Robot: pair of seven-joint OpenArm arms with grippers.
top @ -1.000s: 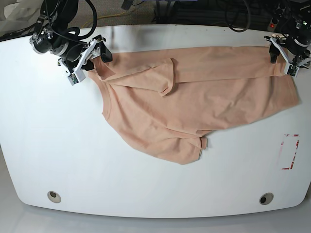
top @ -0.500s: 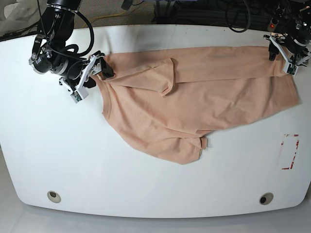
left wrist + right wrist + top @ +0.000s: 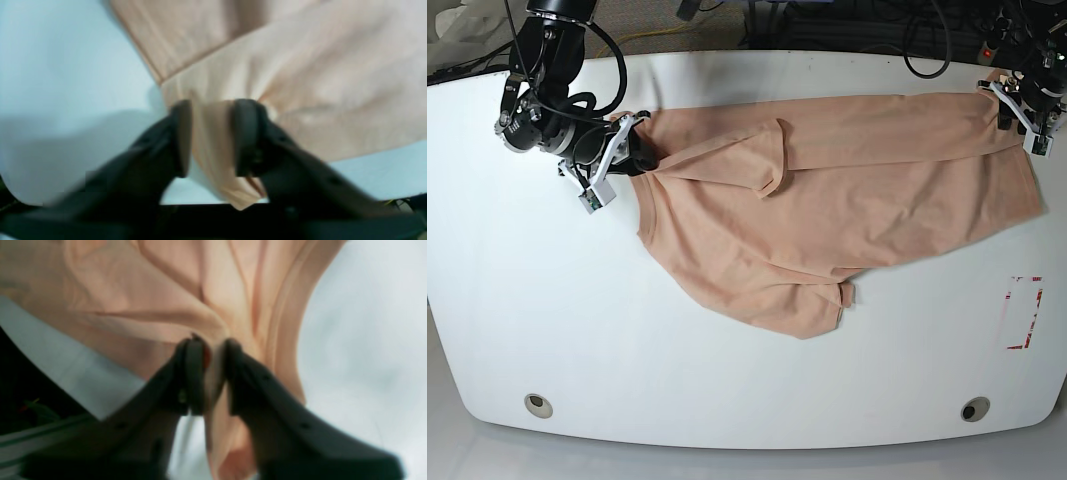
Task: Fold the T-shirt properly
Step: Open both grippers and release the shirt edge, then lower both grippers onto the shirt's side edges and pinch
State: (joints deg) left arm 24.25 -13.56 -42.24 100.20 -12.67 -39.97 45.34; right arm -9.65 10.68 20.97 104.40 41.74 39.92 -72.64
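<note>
The peach T-shirt (image 3: 847,200) lies spread and rumpled across the white table (image 3: 727,400), with one sleeve (image 3: 762,160) folded over its upper part. No print shows. My right gripper (image 3: 634,150), at the left of the base view, is closing on the shirt's left corner; the wrist view shows fabric (image 3: 186,300) inside that gripper (image 3: 213,373). My left gripper (image 3: 1019,108), at the far right, is closing on the shirt's right top corner; cloth (image 3: 300,73) sits between the fingers of that gripper (image 3: 211,140).
A red-and-white marking (image 3: 1024,312) is on the table at the right. Two round holes (image 3: 539,405) (image 3: 974,408) sit near the front edge. Cables and dark gear lie behind the table's back edge.
My right gripper has moved toward the front and slightly right. My left gripper has shifted slightly right and back. The top edge lies between them.
</note>
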